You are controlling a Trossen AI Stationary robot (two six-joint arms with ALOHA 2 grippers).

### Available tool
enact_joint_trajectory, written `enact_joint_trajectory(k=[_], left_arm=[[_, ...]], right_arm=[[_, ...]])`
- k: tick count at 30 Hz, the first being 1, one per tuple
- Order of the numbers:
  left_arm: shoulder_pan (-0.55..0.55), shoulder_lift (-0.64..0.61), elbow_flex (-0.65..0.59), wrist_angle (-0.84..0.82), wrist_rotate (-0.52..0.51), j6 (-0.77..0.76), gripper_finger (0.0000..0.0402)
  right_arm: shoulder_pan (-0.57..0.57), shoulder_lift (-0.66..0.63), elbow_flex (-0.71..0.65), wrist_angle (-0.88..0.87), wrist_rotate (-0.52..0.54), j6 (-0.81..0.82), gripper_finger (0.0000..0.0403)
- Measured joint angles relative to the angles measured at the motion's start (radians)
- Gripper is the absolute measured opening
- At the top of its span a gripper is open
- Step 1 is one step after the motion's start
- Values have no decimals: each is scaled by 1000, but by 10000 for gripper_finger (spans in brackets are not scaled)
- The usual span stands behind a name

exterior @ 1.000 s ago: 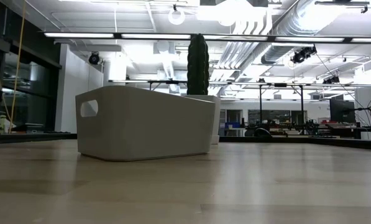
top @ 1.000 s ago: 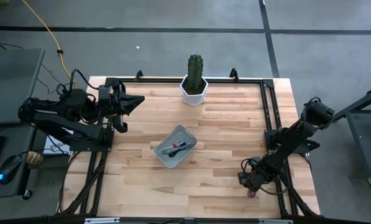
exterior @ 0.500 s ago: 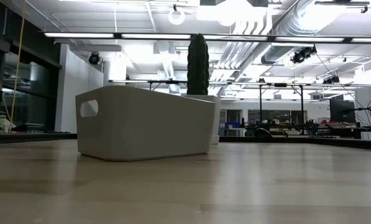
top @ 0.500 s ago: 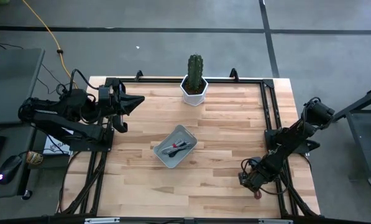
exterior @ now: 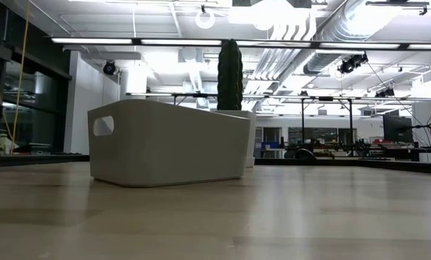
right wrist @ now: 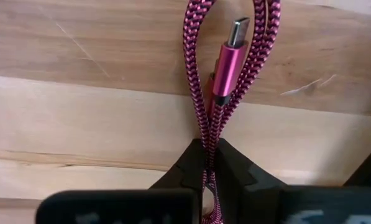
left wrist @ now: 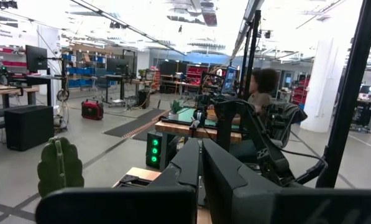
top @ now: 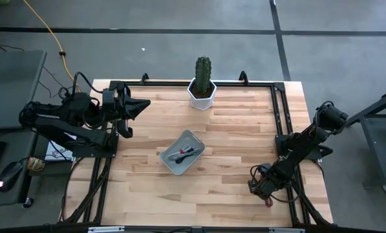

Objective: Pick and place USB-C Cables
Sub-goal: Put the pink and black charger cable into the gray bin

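The dark red braided USB-C cable is clamped in my shut right gripper, which sits low over the table's near right corner. The grey bin in the middle of the table holds the other cable bundles, black, grey and white with red. In the low view only the bin's wall shows. My left gripper waits, shut and holding nothing, above the far left part of the table; its fingers lie together. My right gripper pinches the dark red cable between its two fingers, on several strands side by side. The looped end and the metal plug stick out past the fingertips over the wood. Whether the loop touches the table, I cannot tell.
A potted cactus stands at the far edge, behind the bin. A black metal frame runs along the table's sides. Bare wood lies between the bin and my right gripper. A person sits in the room beyond the table.
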State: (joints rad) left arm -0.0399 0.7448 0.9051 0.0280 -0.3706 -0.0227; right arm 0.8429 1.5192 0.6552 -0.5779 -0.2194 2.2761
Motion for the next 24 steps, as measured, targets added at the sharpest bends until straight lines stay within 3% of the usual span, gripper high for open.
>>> enact_joint_trajectory(k=[9,18,24], left_arm=[[0,0,0,0,0,0,0],[0,0,0,1,0,0,0],[0,0,0,51,0,0,0]], right_arm=[[2,-47,-8,59,13,-142,5],[-24,-299,-3,250,263,-519,5],[-137,-379,-3,354,274,-784,5]])
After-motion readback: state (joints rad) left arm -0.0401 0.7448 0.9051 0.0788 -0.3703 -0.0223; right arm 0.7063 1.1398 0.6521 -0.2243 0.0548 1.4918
